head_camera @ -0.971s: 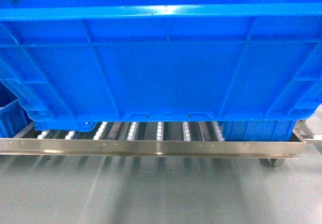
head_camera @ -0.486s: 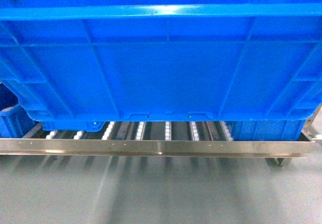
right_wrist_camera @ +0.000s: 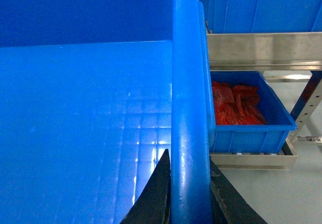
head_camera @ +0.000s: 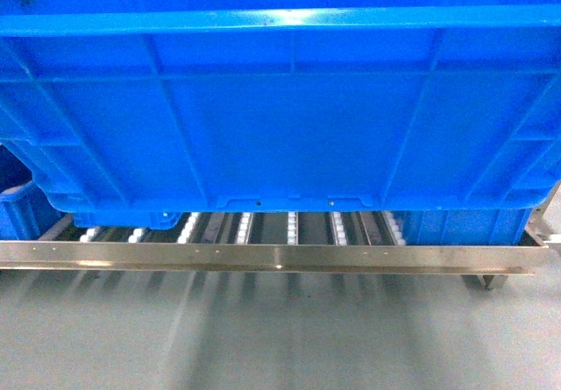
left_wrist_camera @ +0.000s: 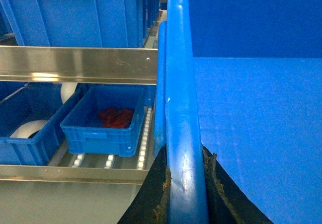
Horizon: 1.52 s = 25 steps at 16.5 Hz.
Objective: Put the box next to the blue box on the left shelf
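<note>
The box (head_camera: 280,118) is a big bright-blue ribbed crate that fills the upper head view, hanging just above the left shelf's white rollers (head_camera: 291,226) and steel front rail (head_camera: 263,256). My left gripper (left_wrist_camera: 185,154) is shut on the box's left rim (left_wrist_camera: 178,83). My right gripper (right_wrist_camera: 188,158) is shut on its right rim (right_wrist_camera: 188,83). On the rollers to the box's left sits a smaller blue box (left_wrist_camera: 103,121) with red contents. Another blue bin (right_wrist_camera: 246,116) with red pieces sits to its right.
An upper shelf rail (left_wrist_camera: 75,65) carries large blue crates (left_wrist_camera: 75,15). A further bin with a white roll (left_wrist_camera: 25,128) stands at the far left. Grey floor (head_camera: 280,337) lies before the shelf. A shelf leg (head_camera: 486,280) stands at the right.
Compared with a second ago, the shelf's rollers and front rail sit slightly further right in the head view under the held box. Nothing has moved in the last half second.
</note>
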{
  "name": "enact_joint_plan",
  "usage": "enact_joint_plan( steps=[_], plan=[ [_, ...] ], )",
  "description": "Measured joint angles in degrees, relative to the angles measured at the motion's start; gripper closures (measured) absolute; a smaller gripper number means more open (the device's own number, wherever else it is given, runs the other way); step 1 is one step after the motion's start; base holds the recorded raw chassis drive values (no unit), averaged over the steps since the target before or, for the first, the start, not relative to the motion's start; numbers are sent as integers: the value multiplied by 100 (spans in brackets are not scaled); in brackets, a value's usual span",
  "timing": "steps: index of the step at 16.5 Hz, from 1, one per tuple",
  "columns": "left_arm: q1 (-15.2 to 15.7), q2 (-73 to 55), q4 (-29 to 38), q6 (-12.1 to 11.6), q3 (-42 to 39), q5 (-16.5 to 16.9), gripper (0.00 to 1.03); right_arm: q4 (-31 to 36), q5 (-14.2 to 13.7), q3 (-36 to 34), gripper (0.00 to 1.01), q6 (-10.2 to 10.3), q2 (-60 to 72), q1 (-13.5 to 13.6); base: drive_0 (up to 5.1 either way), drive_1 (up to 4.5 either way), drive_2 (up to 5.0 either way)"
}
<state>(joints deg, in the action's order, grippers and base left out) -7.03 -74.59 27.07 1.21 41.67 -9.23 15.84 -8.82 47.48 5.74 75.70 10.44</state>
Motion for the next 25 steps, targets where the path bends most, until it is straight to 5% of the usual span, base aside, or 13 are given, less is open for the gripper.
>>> enact_joint_plan(
  steps=[25],
  plan=[
    [0,0,-2,0,0,0,92,-7,-2,0,92,0,0,0,0,0,0]
  ],
)
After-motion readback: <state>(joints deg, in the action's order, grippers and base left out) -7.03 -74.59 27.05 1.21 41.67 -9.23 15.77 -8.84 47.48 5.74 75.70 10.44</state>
